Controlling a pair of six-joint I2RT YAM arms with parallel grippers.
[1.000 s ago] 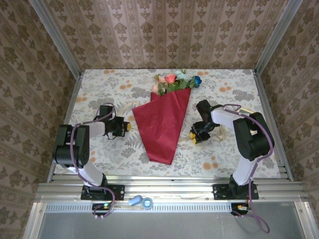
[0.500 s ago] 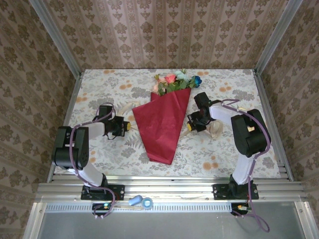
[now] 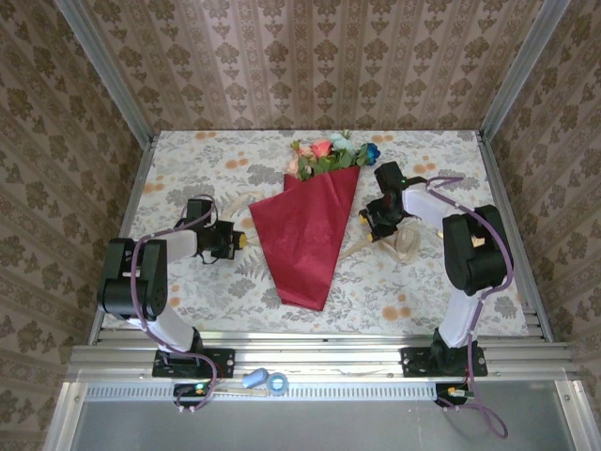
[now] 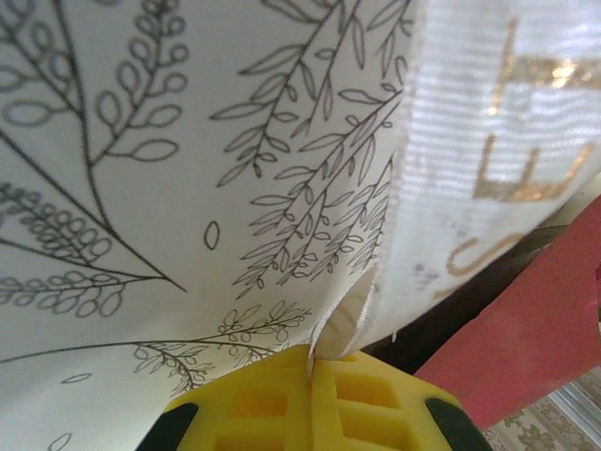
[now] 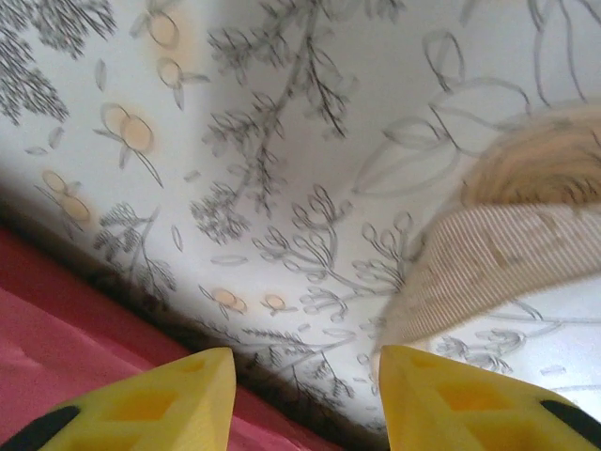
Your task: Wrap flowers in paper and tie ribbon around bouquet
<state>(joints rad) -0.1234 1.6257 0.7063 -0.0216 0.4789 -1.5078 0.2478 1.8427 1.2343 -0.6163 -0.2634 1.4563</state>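
While the slim crimson paper bouquet (image 3: 305,235) is lying mid-table, the left gripper (image 3: 240,241) is flanking it at nine o'clock, the right gripper (image 3: 369,218) at three. Left wrist: jaws are pinching the soft cream-beige ribbon (image 4: 488,169). Right wrist: jaws are gaping, empty.

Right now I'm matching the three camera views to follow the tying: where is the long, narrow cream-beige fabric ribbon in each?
Top external: the cream-beige ribbon lies on the flowered tablecloth, right of centre.
Left wrist: ribbon at upper right, gold-lettered, running down into the shut left gripper.
Right wrist: ribbon at the right edge, a ribbed band.
Shared landmark: the crimson paper cone, centre; lower right; lower left, in that order.
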